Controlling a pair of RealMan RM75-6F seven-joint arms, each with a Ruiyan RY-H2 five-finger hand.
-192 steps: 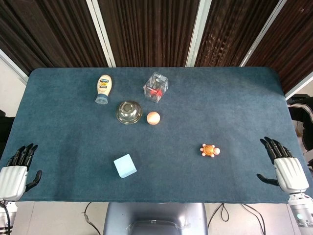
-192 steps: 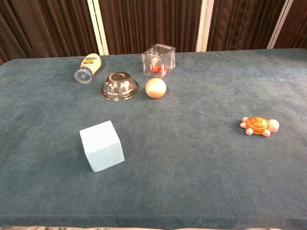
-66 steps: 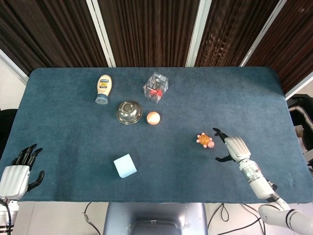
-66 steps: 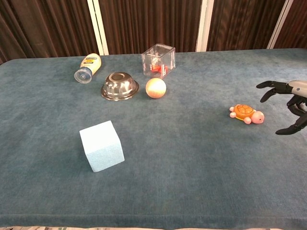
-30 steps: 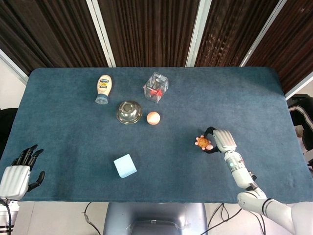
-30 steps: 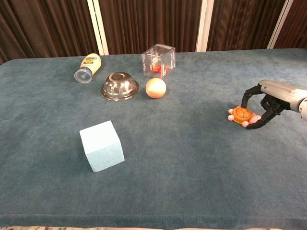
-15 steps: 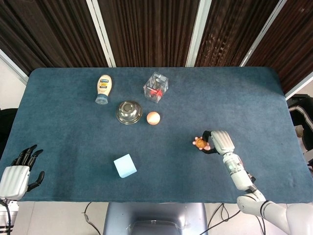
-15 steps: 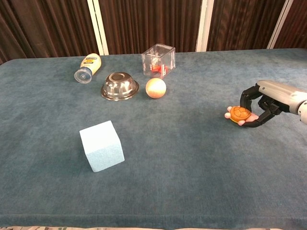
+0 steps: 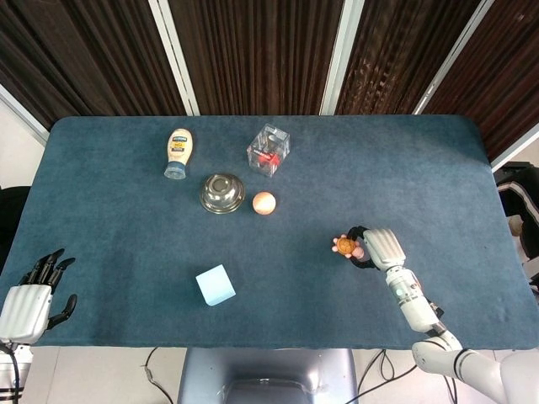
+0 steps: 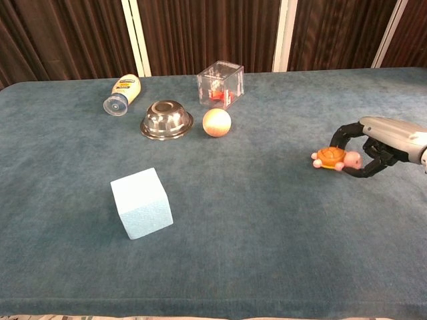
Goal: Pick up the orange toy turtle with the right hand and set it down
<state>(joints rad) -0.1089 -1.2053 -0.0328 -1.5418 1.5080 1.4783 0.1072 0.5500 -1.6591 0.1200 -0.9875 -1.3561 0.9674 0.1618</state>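
From above, the orange toy turtle sits at the left tip of the right hand, pinched in the dark fingers that curl round it, with the white back of the hand facing up and the forearm running back toward the near right edge of the tabletop. The toy lies on the hand's inner side, toward the middle of the cloth, well apart from the other objects. The left hand rests at the near left corner, fingers apart and holding nothing, far from the turtle. From the chest camera, the right hand reaches in from the right edge, its fingers arched over and under the turtle; the toy's long axis runs roughly left to right, its pale head toward the palm. It looks lifted just clear of the cloth, though I cannot be sure. Setting it down should call for a straight lowering before the fingers part.
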